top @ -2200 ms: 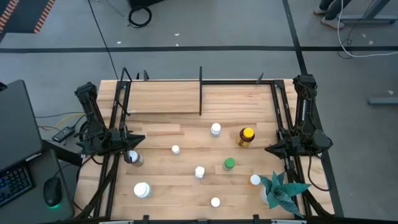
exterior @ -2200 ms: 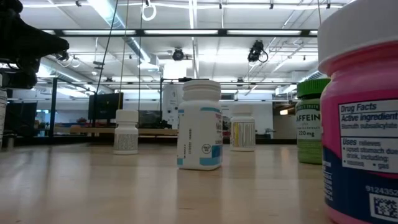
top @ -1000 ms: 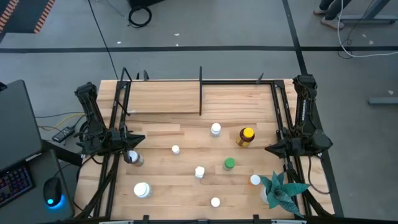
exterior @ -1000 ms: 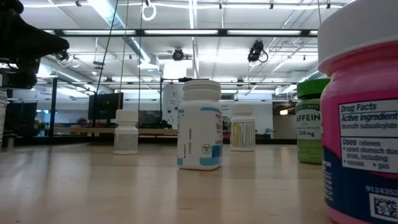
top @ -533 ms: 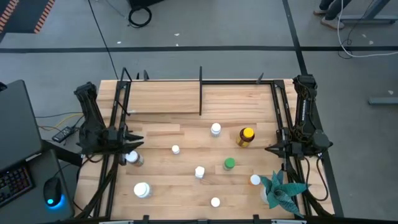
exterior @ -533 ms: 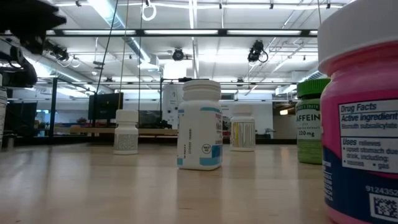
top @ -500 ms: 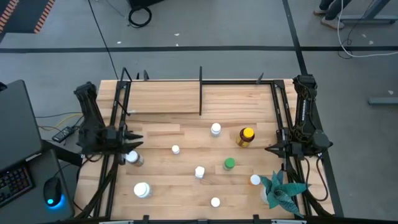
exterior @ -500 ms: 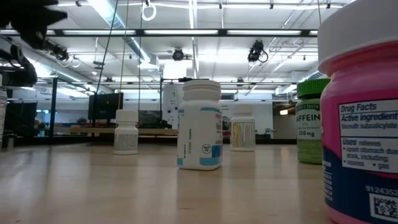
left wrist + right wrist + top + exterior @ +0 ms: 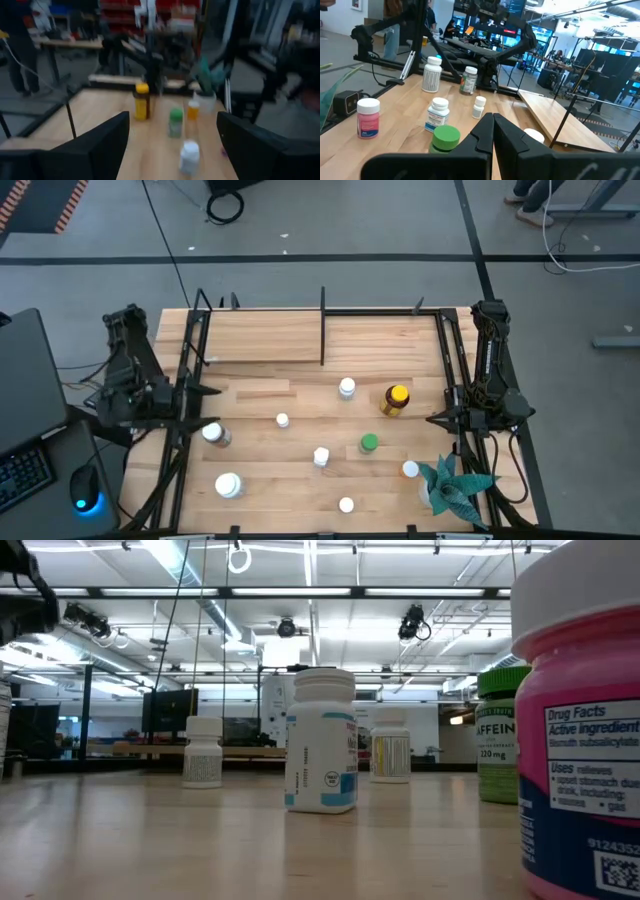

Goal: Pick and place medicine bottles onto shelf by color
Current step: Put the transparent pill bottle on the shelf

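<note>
High view: the left gripper (image 9: 205,391) hangs at the table's left edge, fingers spread, empty, beside a bottle (image 9: 213,434). The right gripper (image 9: 436,420) rests at the right edge, fingers pressed together. Bottles stand scattered before the shelf (image 9: 270,338).

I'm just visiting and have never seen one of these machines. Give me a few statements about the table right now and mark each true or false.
1. The shelf holds no bottles. True.
2. The amber bottle has a green cap. False: its cap is yellow.
3. The left end effector is open and empty. True.
4. The plant stands on the shelf. False: it stands at the table's front right corner.
5. The right end effector grips the green-capped bottle. False: it is shut on nothing, apart from it.
</note>
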Robot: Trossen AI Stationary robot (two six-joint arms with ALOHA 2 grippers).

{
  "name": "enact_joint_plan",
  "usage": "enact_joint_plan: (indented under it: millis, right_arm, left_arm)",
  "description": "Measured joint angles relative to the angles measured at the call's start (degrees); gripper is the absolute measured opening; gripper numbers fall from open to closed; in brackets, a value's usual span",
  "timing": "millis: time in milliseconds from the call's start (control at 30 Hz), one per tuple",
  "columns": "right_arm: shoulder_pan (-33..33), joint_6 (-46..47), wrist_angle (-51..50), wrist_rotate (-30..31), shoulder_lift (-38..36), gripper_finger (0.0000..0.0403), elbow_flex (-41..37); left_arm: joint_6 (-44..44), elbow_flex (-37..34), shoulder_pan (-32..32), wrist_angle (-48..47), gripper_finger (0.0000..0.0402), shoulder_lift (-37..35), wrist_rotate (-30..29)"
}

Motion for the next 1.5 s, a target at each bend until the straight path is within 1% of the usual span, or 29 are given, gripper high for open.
enact_joint_plan:
  millis: [67,167,200,267,367,500,567,633,733,867,1000,1100,1167,1233,1367,1500]
  right_arm:
    - [0.0,0.0,0.0,0.0,0.0,0.0018,0.0]
    - [0.0,0.0,0.0,0.0,0.0,0.0018,0.0]
    - [0.0,0.0,0.0,0.0,0.0,0.0018,0.0]
    - [0.0,0.0,0.0,0.0,0.0,0.0018,0.0]
    - [0.0,0.0,0.0,0.0,0.0,0.0018,0.0]
    - [0.0,0.0,0.0,0.0,0.0,0.0018,0.0]
    - [0.0,0.0,0.0,0.0,0.0,0.0018,0.0]
    - [0.0,0.0,0.0,0.0,0.0,0.0018,0.0]
    - [0.0,0.0,0.0,0.0,0.0,0.0018,0.0]
    - [0.0,0.0,0.4,-0.5,0.0,0.0018,0.0]
    - [0.0,0.0,4.5,-5.0,0.0,0.0018,0.0]
    - [-0.1,-0.3,6.6,-7.1,0.0,0.0018,0.0]
    - [-0.5,-0.6,6.8,-7.1,0.0,0.0018,0.0]
    - [-1.1,-0.3,6.8,-7.0,0.0,0.0018,0.0]
    - [-2.6,-0.2,6.8,-7.0,0.0,0.0018,0.0]
    - [-3.7,0.0,6.8,-7.0,0.0,0.0018,0.0]
  left_arm:
    - [-7.7,5.0,1.1,-10.2,0.0299,4.3,3.6]
    - [-17.6,12.1,4.3,-24.8,0.0294,11.3,10.7]
    - [-19.8,14.1,5.5,-28.7,0.0294,13.5,13.4]
    - [-22.5,17.0,8.1,-33.6,0.0294,17.4,18.4]
    - [-23.5,18.5,12.2,-35.3,0.0293,21.9,26.1]
    - [-24.5,18.7,17.2,-34.9,0.0293,26.9,38.5]
    - [-24.8,18.7,18.6,-34.3,0.0293,29.1,42.9]
    - [-24.2,18.7,19.2,-33.2,0.0293,30.8,44.8]
    - [-21.0,18.7,19.4,-30.3,0.0293,32.1,45.2]
    - [-21.3,18.7,20.2,-29.0,0.0293,31.9,46.1]
    - [-25.7,18.7,22.1,-31.5,0.0293,32.0,52.6]
    - [-25.5,18.7,24.0,-32.1,0.0293,33.8,58.7]
    - [-25.2,18.7,25.2,-35.2,0.0293,35.1,62.3]
    - [-25.2,18.7,26.2,-38.5,0.0293,36.3,64.1]
    - [-24.5,18.7,28.1,-40.9,0.0293,37.1,64.7]
    - [-25.8,18.7,30.0,-49.1,0.0293,37.1,65.2]
